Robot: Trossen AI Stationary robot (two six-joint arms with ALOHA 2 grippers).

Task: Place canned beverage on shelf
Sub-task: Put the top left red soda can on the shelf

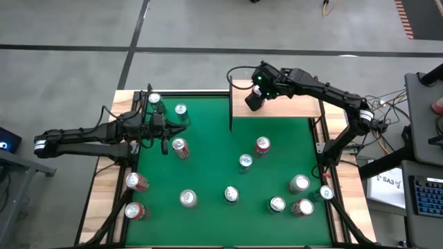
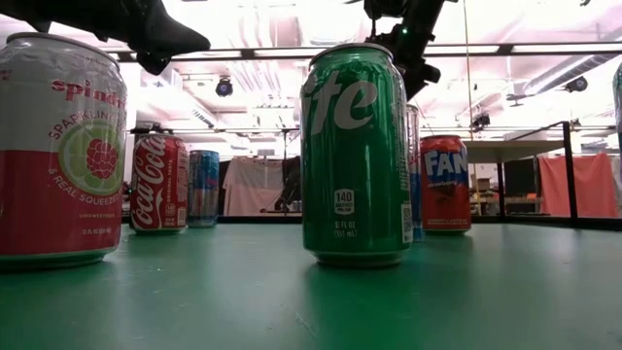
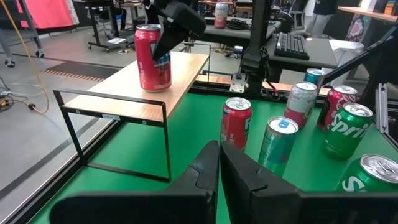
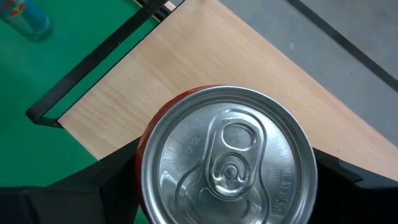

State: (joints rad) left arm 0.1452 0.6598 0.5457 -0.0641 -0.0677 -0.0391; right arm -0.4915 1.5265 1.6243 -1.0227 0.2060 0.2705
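A red can [image 3: 153,57] stands upright with its base on the light-wood shelf [image 1: 291,107], near the shelf's left end. It also shows from above in the right wrist view [image 4: 229,155], on the shelf board [image 4: 205,56]. My right gripper [image 1: 253,99] is above the shelf, open around this can. My left gripper [image 1: 163,142] is shut and empty over the table's left part, close to a can [image 1: 180,147] that stands on the green felt. My right gripper has the red can's upper side wall [image 4: 142,155] between its two open fingers, one on each opposite side. The fingers [image 3: 177,25] come from above, slanting down. The can is upright, with its base on the shelf board [image 3: 180,74].
Several cans stand on the green felt: two at the far left [image 1: 181,111], two in the middle [image 1: 245,161], and more along the near side [image 1: 231,194] and near right [image 1: 299,183]. The shelf stands on thin black posts [image 3: 169,143] at the table's far edge.
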